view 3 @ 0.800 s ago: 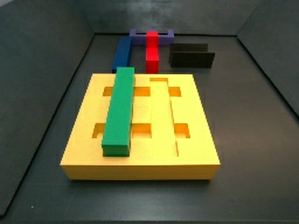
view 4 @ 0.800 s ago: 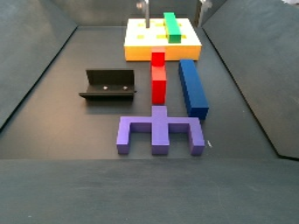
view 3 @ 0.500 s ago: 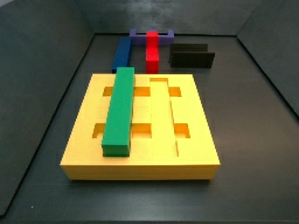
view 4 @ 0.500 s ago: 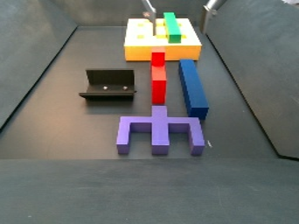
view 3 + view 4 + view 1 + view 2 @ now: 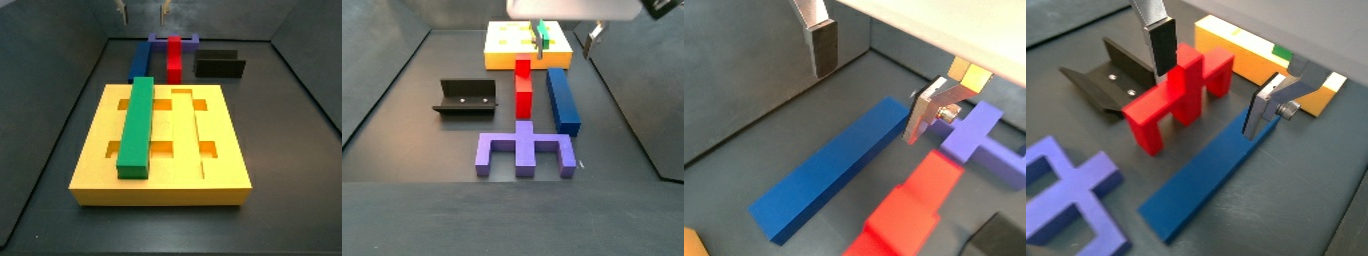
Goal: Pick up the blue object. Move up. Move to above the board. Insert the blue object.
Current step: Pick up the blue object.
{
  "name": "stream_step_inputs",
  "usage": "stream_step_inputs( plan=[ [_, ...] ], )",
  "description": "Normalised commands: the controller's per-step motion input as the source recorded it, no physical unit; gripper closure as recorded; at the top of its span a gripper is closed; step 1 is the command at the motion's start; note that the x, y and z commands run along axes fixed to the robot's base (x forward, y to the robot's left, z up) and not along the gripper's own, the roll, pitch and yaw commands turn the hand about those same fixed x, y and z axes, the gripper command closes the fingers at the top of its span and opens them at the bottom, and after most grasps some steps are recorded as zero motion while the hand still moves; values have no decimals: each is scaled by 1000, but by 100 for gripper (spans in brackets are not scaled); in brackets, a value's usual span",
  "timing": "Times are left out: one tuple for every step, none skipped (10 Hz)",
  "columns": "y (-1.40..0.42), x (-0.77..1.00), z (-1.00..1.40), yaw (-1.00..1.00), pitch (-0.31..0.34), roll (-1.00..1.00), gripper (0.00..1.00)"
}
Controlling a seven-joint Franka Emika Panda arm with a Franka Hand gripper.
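The blue object (image 5: 563, 98) is a long dark-blue bar lying flat on the floor beside the red piece (image 5: 524, 85). It also shows in both wrist views (image 5: 838, 170) (image 5: 1213, 180) and in a side view (image 5: 139, 58). The board (image 5: 214, 130) is a yellow grooved slab; it shows at the far end in a side view (image 5: 502, 45). My gripper (image 5: 567, 38) is open and empty. It hangs above the bar's middle. In both wrist views (image 5: 875, 80) (image 5: 1212, 78) the fingers stand wide apart above the bar without touching it.
A green bar (image 5: 136, 125) lies in a groove of the board. A purple bracket-shaped block (image 5: 525, 150) lies past the red piece and the bar. The dark fixture (image 5: 466, 97) stands on the red piece's other side. Dark walls surround the floor.
My gripper has come toward the blue bar and lower; its fingers now show in both side views. The pieces have not moved.
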Motion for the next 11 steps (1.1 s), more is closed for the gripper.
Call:
stream_step_inputs(
  plan=[
    [-140, -43, -723, 0, 0, 260, 0],
    [-9, 0, -640, 0, 0, 169, 0],
    [0, 3, -503, 0, 0, 169, 0],
    [31, 0, -597, 0, 0, 160, 0],
    [100, -80, -477, 31, -76, 34, 0],
    [74, 0, -369, 57, -77, 0, 0],
    [0, 0, -403, 74, -127, 4, 0],
    [0, 0, -377, 11, -116, 11, 0],
    [0, 0, -300, 0, -104, 0, 0],
    [0, 0, -200, 0, -101, 0, 0],
    [0, -71, -160, 0, -131, 0, 0]
  ],
)
